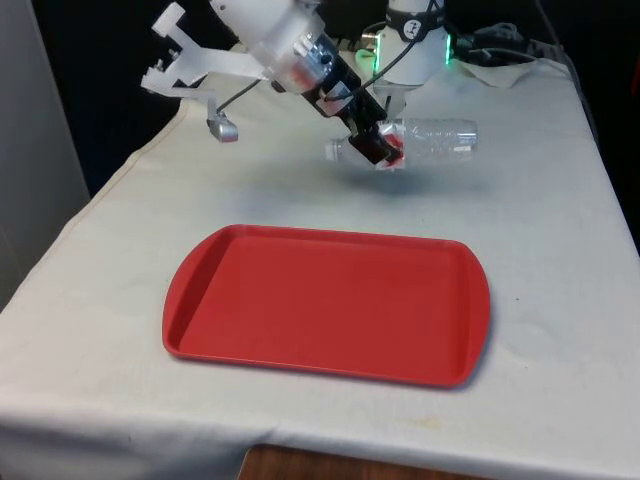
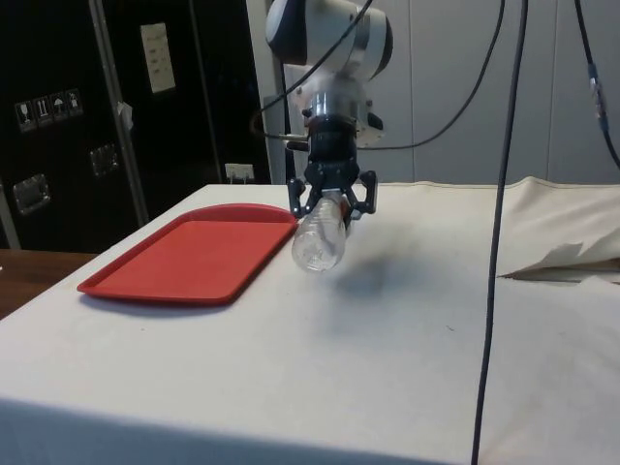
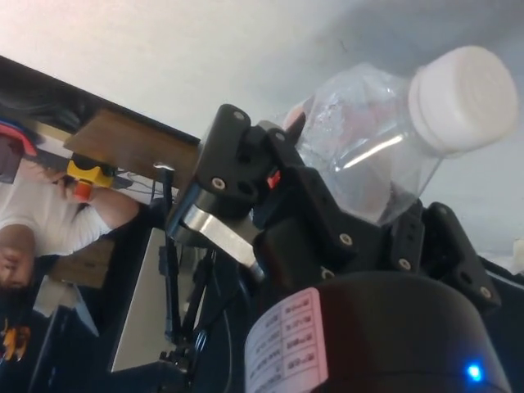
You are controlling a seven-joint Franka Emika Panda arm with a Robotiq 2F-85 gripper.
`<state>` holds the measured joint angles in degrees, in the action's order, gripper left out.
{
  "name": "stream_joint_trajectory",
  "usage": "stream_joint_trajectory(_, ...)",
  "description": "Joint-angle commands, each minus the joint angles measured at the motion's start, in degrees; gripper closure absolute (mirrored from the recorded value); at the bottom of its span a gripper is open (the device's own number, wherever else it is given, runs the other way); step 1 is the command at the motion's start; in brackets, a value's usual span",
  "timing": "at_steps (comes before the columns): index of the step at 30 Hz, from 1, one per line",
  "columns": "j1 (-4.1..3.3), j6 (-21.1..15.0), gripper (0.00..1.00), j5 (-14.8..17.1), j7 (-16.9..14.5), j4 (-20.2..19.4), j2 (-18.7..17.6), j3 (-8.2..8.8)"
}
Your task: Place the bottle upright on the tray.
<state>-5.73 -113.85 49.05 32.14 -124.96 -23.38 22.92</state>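
A clear plastic bottle [image 1: 432,138] with a white cap and a red label hangs on its side above the table, beyond the tray. My gripper [image 1: 378,146] is shut on its neck end. From the side, the bottle [image 2: 319,241] points base-first at the camera, held below the gripper [image 2: 332,197]. The wrist view has the bottle [image 3: 368,151] with its white cap sticking out beyond the black fingers [image 3: 237,155]. A red tray [image 1: 327,303] lies flat near the table's front edge; the tray [image 2: 189,255] is bare in the side view too.
White cloth covers the table [image 1: 540,220]. Black cables [image 2: 496,194] hang down at the side view's right, near a fold of cloth [image 2: 567,262]. A person [image 3: 49,217] in a white sleeve appears in the wrist view.
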Motion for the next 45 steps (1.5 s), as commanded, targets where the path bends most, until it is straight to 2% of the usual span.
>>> stream_joint_trajectory(1, -0.46, -0.8, 1.00, -0.5, 0.7, -0.3, 0.5, 0.23)
stream_joint_trajectory(3, -0.57, -1.1, 1.00, -0.8, 0.9, -0.3, 0.9, 0.23)
stream_joint_trajectory(4, -0.11, -0.2, 1.00, -0.2, 0.2, 0.0, 0.3, 0.00)
stream_joint_trajectory(5, -0.63, -1.3, 1.00, -1.0, 1.1, -0.3, 1.0, 0.17)
stream_joint_trajectory(11, -1.03, -2.2, 1.00, -2.4, 2.3, -0.3, 2.0, 0.17)
stream_joint_trajectory(12, -0.57, -1.3, 1.00, -2.0, 1.8, 0.0, 1.6, 0.00)
stream_joint_trajectory(13, -1.09, -2.3, 1.00, -2.5, 2.5, -0.3, 2.1, 0.11)
stream_joint_trajectory(15, -1.38, -2.8, 1.00, -3.0, 2.9, -0.3, 2.5, 0.17)
stream_joint_trajectory(20, -1.66, -3.4, 1.00, -4.1, 4.0, -0.3, 3.3, 0.06)
stream_joint_trajectory(21, -1.20, -2.5, 1.00, -3.8, 3.4, 0.1, 2.8, -0.11)
stream_joint_trajectory(22, -1.72, -3.6, 1.00, -4.4, 4.2, -0.3, 3.4, 0.06)
stream_joint_trajectory(29, -2.06, -4.5, 1.00, -6.1, 5.7, -0.3, 4.6, -0.23)
stream_joint_trajectory(30, -2.06, -4.6, 1.00, -6.4, 6.0, -0.3, 4.7, -0.29)
stream_joint_trajectory(31, -1.60, -3.8, 1.00, -6.0, 5.4, 0.1, 4.3, -0.52)
stream_joint_trajectory(32, -2.06, -4.8, 1.00, -6.6, 6.1, -0.3, 4.9, -0.34)
stream_joint_trajectory(40, -2.41, -5.8, 1.00, -8.9, 8.1, -0.3, 6.1, -0.69)
stream_joint_trajectory(41, -1.95, -5.0, 1.00, -8.7, 7.7, 0.1, 5.8, -0.92)
stream_joint_trajectory(42, -2.46, -6.1, 1.00, -9.5, 8.6, -0.3, 6.4, -0.80)
stream_joint_trajectory(45, -2.52, -6.4, 1.00, -10.2, 9.3, -0.3, 6.8, -0.97)
